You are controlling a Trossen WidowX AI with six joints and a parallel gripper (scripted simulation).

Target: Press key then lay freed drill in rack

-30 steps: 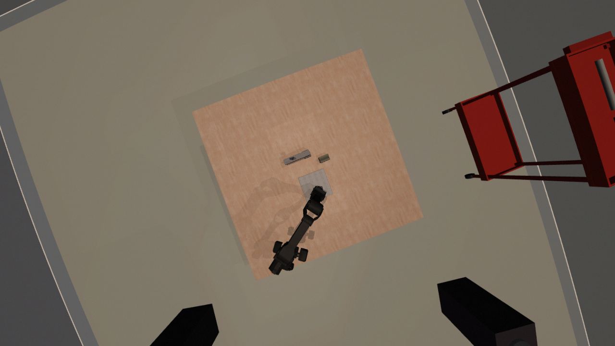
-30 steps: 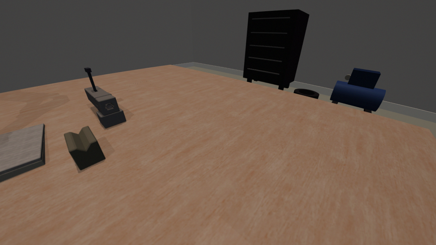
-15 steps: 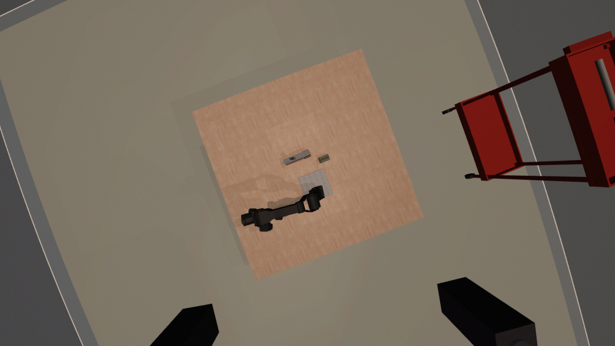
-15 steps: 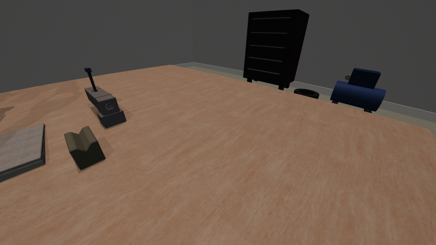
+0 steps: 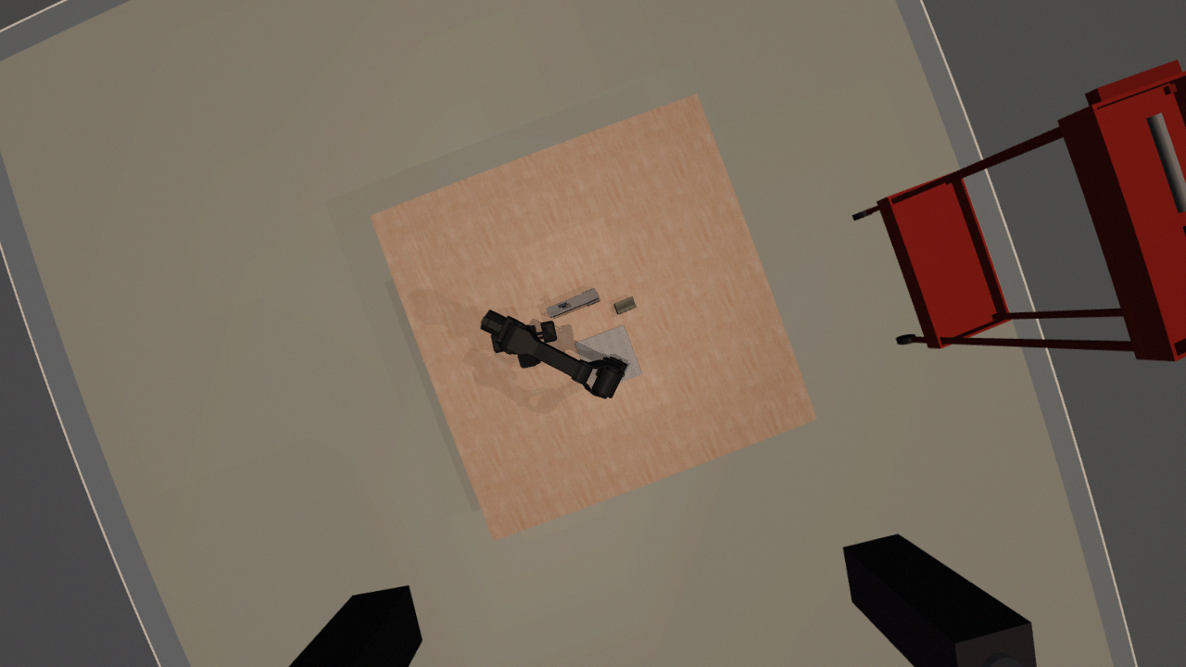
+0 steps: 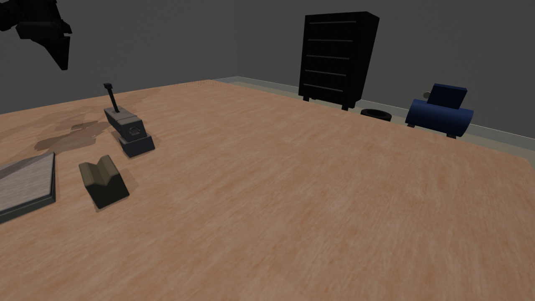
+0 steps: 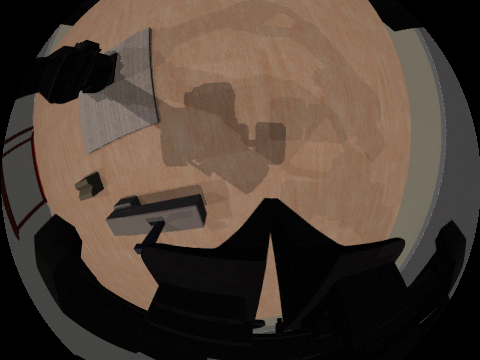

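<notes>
A grey holder block [image 5: 574, 301] [image 6: 127, 125] [image 7: 159, 215] lies on the wooden table [image 5: 663, 248] [image 6: 299, 187]. A thin black key rod [image 6: 112, 98] [image 7: 152, 235] with a small head stands tilted out of the block's top at its far end. A round end shows in the block's near face; I take it for the drill [image 6: 133, 130]. The olive V-shaped rack [image 5: 624, 306] [image 6: 101, 179] [image 7: 88, 186] stands beside the block. My gripper [image 5: 487, 319] [image 6: 63, 66] [image 7: 270, 204] is shut and empty. It hangs high above the table, off to one side of the block's key end.
A flat grey slab [image 5: 613, 341] [image 6: 22, 181] [image 7: 120, 96] under the arm's base lies near the rack. Off the table stand a black drawer cabinet [image 6: 336, 56], a blue machine [image 6: 439, 112] and a red cart [image 5: 1036, 240].
</notes>
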